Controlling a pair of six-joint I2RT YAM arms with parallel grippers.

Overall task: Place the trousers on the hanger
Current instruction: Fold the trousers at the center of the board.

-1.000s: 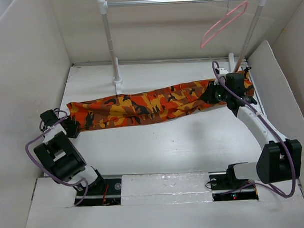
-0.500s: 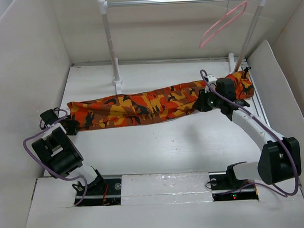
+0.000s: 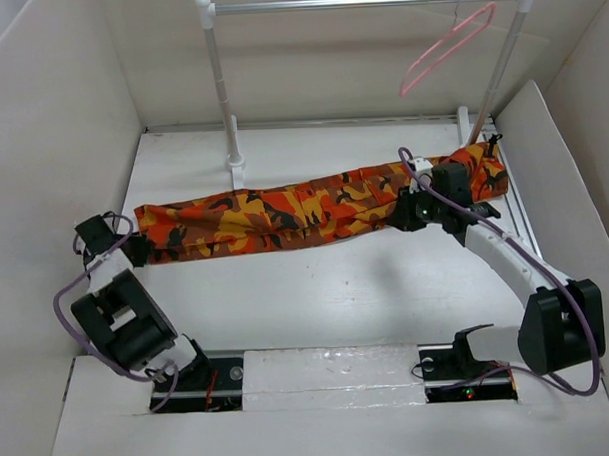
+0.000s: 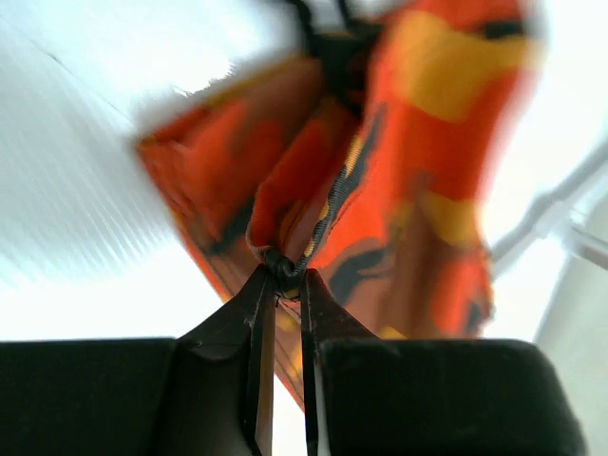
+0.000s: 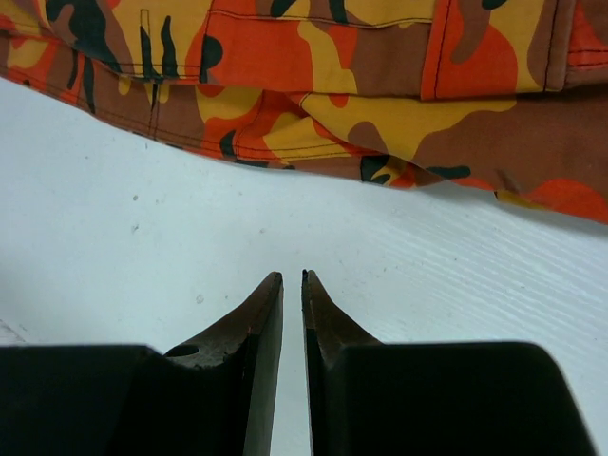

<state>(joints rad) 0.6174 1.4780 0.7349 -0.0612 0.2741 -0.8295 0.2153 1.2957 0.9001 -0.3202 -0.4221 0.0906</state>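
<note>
One pair of trousers [image 3: 284, 217] lies stretched in a long band across the table [image 3: 317, 298], running left to right. At its left end the left gripper [image 4: 282, 277] has its fingertips closed on a fold of the cloth. The right gripper [image 5: 293, 277] hangs over bare table just beside the cloth, its two fingers almost together and holding nothing. One pink hanger [image 3: 446, 51] hangs on the single rail [image 3: 367, 2] behind, well apart.

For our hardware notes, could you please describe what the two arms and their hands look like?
The left arm and right arm have white links between black joint housings, each trailing a looping purple cable. The left hand and right hand each have two dark wedge-shaped fingers tapering to thin tips.
</note>
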